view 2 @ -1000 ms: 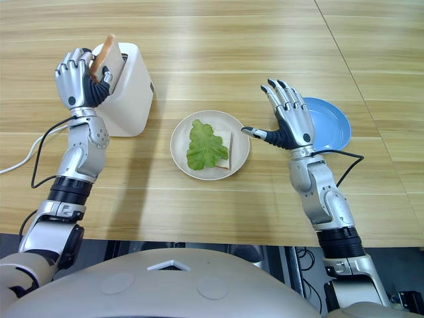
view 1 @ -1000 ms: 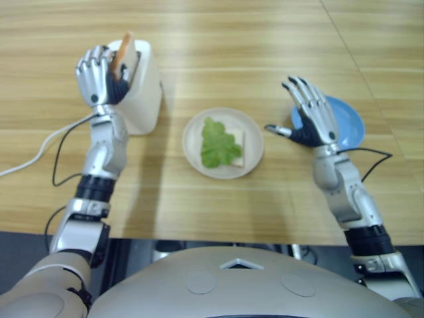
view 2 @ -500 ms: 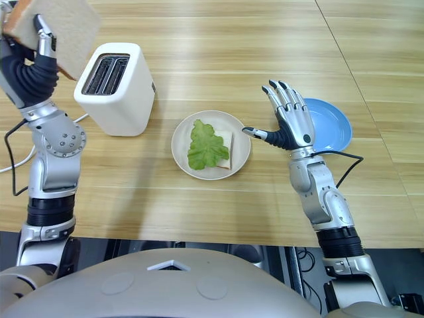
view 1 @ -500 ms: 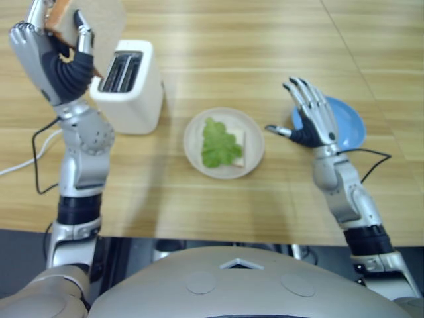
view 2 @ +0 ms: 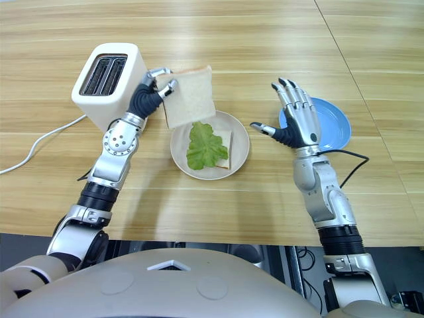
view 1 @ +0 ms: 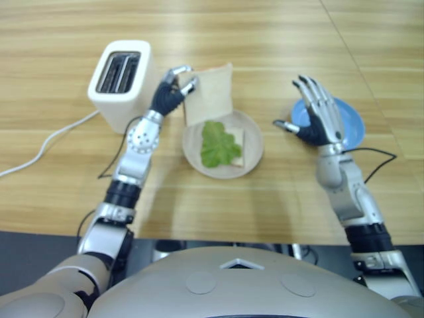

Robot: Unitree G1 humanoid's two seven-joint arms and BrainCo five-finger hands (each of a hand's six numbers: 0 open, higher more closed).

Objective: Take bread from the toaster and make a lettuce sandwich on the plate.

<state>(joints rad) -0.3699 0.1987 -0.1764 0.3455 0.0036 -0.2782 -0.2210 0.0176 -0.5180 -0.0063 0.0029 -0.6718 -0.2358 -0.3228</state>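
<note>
Toaster (view 2: 106, 83) stands just left of the left hand (view 2: 147, 97), whose fingers pinch one edge of the bread slice (view 2: 192, 96), held tilted. Plate (view 2: 240, 132) with lettuce (view 2: 202, 146) lies just right of and nearer than that hand. Right hand (view 2: 298, 122) is farther off, spread, empty.

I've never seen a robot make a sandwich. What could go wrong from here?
The left robot hand pinches the bread slice by one edge, so it might slip. It hangs over the far-left rim of the plate, not the lettuce, so released now it could land askew or off it.
</note>
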